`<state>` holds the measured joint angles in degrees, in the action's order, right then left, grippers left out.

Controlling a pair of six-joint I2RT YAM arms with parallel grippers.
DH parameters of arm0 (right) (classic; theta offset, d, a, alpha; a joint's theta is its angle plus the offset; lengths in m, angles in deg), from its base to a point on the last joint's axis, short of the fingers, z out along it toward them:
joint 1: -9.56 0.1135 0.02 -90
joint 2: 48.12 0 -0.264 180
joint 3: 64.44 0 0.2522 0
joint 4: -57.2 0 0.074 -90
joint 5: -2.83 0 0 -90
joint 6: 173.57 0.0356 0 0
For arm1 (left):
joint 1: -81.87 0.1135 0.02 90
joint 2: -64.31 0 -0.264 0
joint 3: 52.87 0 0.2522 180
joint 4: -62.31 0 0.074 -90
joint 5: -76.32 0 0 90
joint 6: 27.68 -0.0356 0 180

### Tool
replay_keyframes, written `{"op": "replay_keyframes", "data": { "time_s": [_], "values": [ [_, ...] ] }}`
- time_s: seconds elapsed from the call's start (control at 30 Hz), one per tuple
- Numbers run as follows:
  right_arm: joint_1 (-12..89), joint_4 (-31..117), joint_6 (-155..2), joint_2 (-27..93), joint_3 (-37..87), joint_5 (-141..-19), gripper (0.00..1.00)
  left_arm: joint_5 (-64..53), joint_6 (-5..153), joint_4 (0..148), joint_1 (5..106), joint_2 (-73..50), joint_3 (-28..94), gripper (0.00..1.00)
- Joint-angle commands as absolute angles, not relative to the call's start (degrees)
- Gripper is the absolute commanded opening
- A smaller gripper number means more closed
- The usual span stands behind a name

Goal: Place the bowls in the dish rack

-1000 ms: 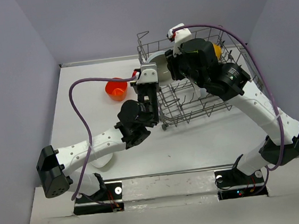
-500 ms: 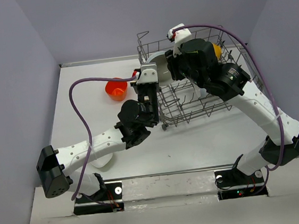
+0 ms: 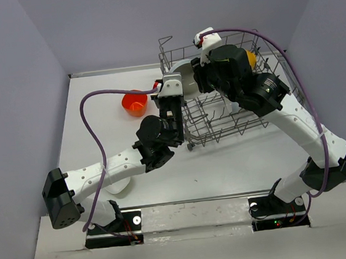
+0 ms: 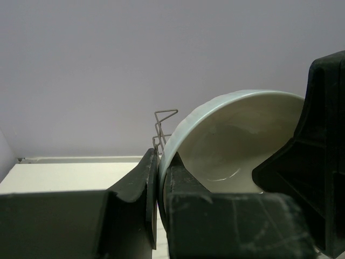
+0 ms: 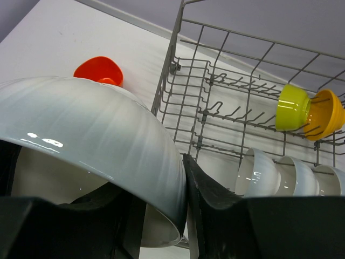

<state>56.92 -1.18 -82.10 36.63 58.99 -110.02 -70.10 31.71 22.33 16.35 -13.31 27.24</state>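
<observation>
Two grippers are clamping one white bowl [image 3: 184,76] at once: my left gripper [image 4: 160,172] is pinching its rim between clenched fingers, and my right gripper [image 5: 167,210] is pinching the rim at another spot. The bowl is hanging just above the dish rack [image 3: 220,109], at the rack's top left corner.

Hazards, as I judge them:
- If both arms are moving while both are gripping, the glossy rim may be slipping or twisting out of one pinch.
- If both release together, the bowl is likely falling onto the rack wires or onto the table [image 3: 226,161] beside the rack.
- A low descent risks knocking the rim on the rack's tall side.

Orientation: the bowl is standing steeply on edge. Its cavity is facing my left wrist camera and its outer wall is facing my right wrist camera. Being round, it has no long axis; its centre axis is lying closer to level than to upright.
</observation>
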Motion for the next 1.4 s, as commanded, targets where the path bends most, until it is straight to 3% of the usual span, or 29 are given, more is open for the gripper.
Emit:
{"op": "replay_keyframes", "data": {
  "time_s": [0.0,0.17,0.8,1.37],
  "values": [
    [57.6,-1.5,-82.5,35.1,58.0,-108.8,0.36,-70.0,34.6,14.2,16.3,-12.2,31.6,0.00],
    [57.6,-1.5,-82.5,34.8,58.0,-108.9,0.36,-70.1,39.4,18.8,16.4,-12.8,34.3,0.00],
    [57.6,-1.1,-82.5,33.7,57.5,-109.1,0.36,-63.8,70.7,73.1,18.4,-20.3,58.4,0.00],
    [57.6,0.0,-82.7,31.7,56.5,-110.3,0.36,-44.6,84.7,90.7,26.4,-24.8,67.9,0.00]
  ]
}}
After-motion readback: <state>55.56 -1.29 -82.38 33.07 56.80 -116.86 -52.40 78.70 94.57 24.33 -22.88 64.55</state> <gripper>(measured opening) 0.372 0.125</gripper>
